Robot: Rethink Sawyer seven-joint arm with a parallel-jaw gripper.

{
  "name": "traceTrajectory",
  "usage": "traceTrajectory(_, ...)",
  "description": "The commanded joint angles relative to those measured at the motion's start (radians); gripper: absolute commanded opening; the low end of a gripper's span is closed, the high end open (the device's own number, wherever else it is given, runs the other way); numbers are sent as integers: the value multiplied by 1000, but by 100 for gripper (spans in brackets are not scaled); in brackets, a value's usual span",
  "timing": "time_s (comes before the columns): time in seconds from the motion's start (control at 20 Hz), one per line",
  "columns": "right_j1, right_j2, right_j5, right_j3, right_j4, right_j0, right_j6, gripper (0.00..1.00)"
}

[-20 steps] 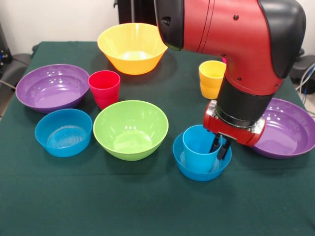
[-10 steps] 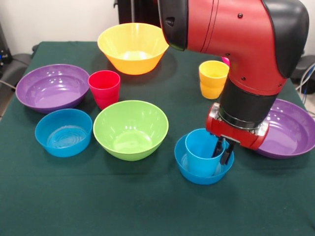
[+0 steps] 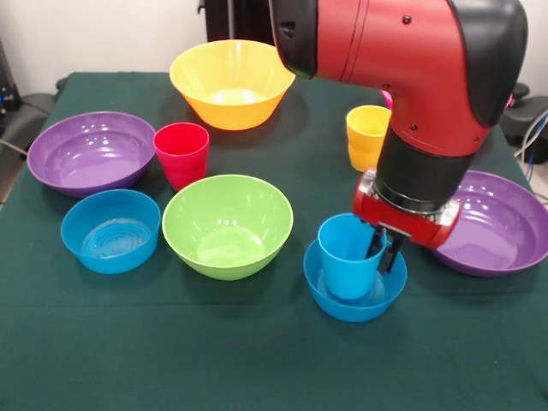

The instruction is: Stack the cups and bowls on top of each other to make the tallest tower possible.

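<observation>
The blue cup (image 3: 346,255) is gripped by its right rim in the gripper (image 3: 384,251) and held upright inside a small blue bowl (image 3: 353,289) on the green tabletop (image 3: 214,342). A lime green bowl (image 3: 227,224) is seen just beside it.

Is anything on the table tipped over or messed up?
Nothing is tipped over or spilled. The only unusual thing is the blue cup: it stands inside a small blue bowl with the end effector at its rim. The other bowls and cups sit upright on the green cloth.
</observation>
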Motion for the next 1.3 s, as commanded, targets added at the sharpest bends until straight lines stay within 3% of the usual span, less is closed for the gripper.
traceTrajectory(0.05,-25,112,-80,174,25,15,181,0)
traceTrajectory(0.6,-15,105,-158,174,45,26,181,0)
traceTrajectory(1.3,7,107,-140,117,57,20,171,0)
